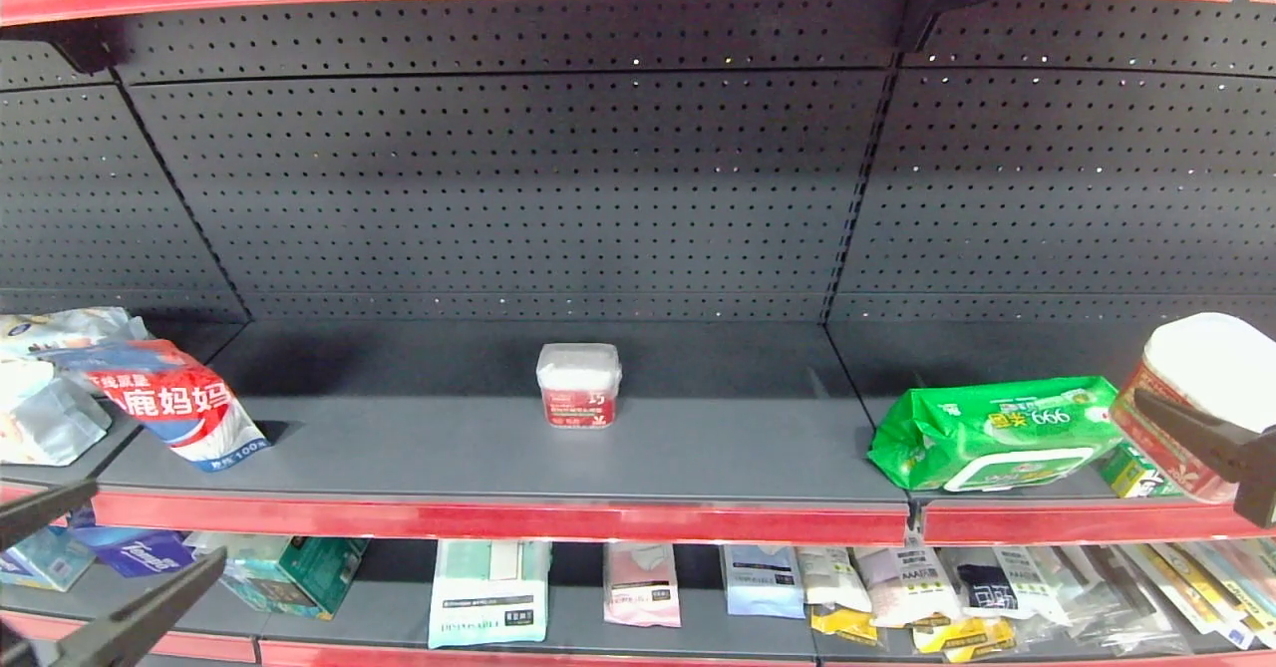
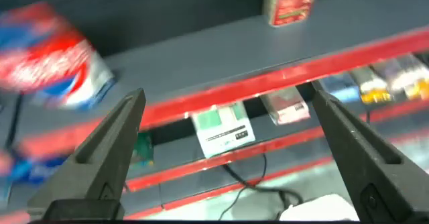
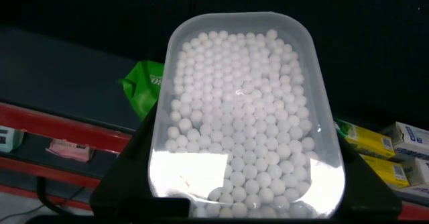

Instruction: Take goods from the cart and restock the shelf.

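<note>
We found a tub (image 1: 578, 385) midway on the shelf (image 1: 698, 448), a bag (image 1: 179, 403) left of it, a wipes pack (image 1: 997, 433) right; a second tub (image 1: 1201, 388) was farthest right.

Far to my left I see a red, white and blue bag (image 1: 184, 403) lying tilted, with crumpled silvery bags (image 1: 45, 403) just beside it. To my right a green wet-wipes pack (image 1: 997, 433) lies flat, its white flap lid facing me, and a small green-and-yellow box (image 1: 1131, 470) sits just beside its right end. One level down are a teal box (image 1: 299, 572), a white-and-green pack (image 1: 488, 592), a pink pack (image 1: 641, 582) and a pale blue pack (image 1: 761, 579), then a jumble of clear and yellow sachets (image 1: 947, 635). A dark cable (image 2: 249, 182) trails on the floor.
</note>
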Tool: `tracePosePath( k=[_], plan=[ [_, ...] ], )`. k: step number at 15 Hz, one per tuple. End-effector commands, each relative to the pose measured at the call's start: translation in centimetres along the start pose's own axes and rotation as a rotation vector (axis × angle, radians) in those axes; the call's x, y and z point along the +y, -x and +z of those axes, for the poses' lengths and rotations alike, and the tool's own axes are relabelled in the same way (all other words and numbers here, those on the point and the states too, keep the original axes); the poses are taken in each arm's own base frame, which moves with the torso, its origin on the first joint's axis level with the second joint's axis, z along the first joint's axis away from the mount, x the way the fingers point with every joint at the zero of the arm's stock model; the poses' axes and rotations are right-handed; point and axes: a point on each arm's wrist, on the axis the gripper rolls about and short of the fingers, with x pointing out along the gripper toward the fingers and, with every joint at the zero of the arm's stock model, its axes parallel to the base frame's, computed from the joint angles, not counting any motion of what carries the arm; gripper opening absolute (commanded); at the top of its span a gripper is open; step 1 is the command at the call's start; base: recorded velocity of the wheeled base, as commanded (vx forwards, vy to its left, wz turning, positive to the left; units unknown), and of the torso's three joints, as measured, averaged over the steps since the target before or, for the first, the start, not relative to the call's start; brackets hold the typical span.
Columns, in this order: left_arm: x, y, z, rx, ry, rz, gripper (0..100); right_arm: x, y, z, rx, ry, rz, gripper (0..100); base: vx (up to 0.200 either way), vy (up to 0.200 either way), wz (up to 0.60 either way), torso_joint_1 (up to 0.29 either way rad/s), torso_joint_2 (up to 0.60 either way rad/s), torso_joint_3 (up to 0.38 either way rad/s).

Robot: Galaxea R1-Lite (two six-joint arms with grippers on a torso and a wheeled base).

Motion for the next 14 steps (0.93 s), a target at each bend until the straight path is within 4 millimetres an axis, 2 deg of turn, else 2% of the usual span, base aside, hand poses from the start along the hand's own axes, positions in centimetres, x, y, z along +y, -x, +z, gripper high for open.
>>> tracePosePath(
  k=[1,2,6,7,10,12,13,14],
  plan=[
    [1.9,-7.4,1.3,0.108,-0.054,-0.13,100,0.0,0.0,-0.1,0.001,0.0,0.0,0,0.0,0.0,0.0,0.0,0.0,0.0],
    [2.5,-10.0,1.7,0.111,-0.07,-0.177,100,0.0,0.1,0.0,-0.001,0.0,-0.003,0,0.0,0.0,0.0,0.0,0.0,0.0],
    [3.8,-16.2,2.5,0.118,-0.128,-0.366,100,0.0,0.2,-0.2,0.002,0.004,-0.01,0,0.0,0.0,0.0,0.0,0.0,0.0],
    [4.0,-17.2,2.3,0.119,-0.138,-0.397,100,0.0,0.2,-0.1,0.004,0.006,-0.023,0,0.0,0.0,0.0,0.0,0.0,0.0],
    [4.9,-22.0,0.8,0.087,-0.276,-0.567,100,-0.1,0.6,-0.2,0.005,0.009,-0.051,0,0.0,0.0,0.0,0.0,0.0,0.0],
    [4.9,-23.7,0.9,0.072,-0.273,-0.614,100,0.0,0.8,-0.4,0.007,0.008,-0.054,0,0.0,0.0,0.0,0.0,0.0,0.0],
    [4.9,-23.9,0.9,0.07,-0.273,-0.618,100,0.0,0.8,-0.4,0.006,0.009,-0.056,0,0.0,0.0,0.0,0.0,0.0,0.0],
    [5.3,-26.0,0.9,0.053,-0.276,-0.645,100,-0.1,0.9,-0.5,0.009,0.008,-0.066,0,0.0,0.0,0.0,0.0,0.0,0.0]
  ],
)
